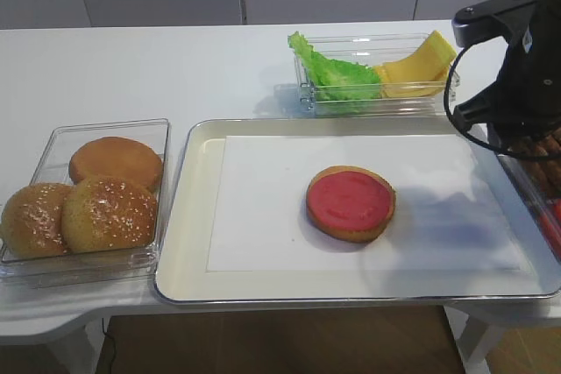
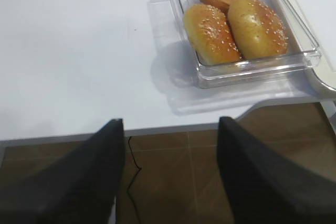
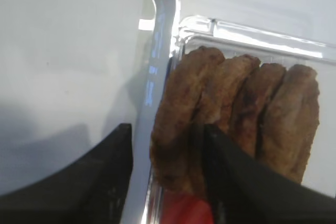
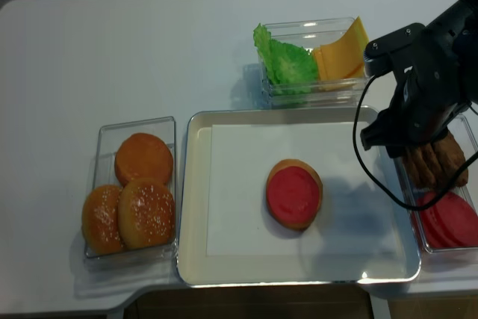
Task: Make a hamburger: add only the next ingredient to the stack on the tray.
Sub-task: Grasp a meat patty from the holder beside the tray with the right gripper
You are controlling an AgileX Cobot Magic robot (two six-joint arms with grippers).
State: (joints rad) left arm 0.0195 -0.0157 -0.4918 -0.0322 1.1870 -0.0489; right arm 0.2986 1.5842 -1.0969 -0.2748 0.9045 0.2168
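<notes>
Right gripper [image 3: 168, 182]: fingers parted astride the outermost upright meat patty [image 3: 178, 124] in its bin [image 3: 252, 32] beside the tray [image 1: 188, 216], not clamped. Risk: neighbouring patties dragged along.

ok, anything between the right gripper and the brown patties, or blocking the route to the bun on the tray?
Nothing visible. The right gripper straddles the first rough brown meat patty; bare white paper lies around the pink-topped bun stack on the silver-rimmed cream tray.

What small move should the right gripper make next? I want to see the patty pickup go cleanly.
Probably ease down, then close: the right gripper hangs open with its fingers either side of the leftmost meat patty, standing on edge in its bin, not yet pinched.
</notes>
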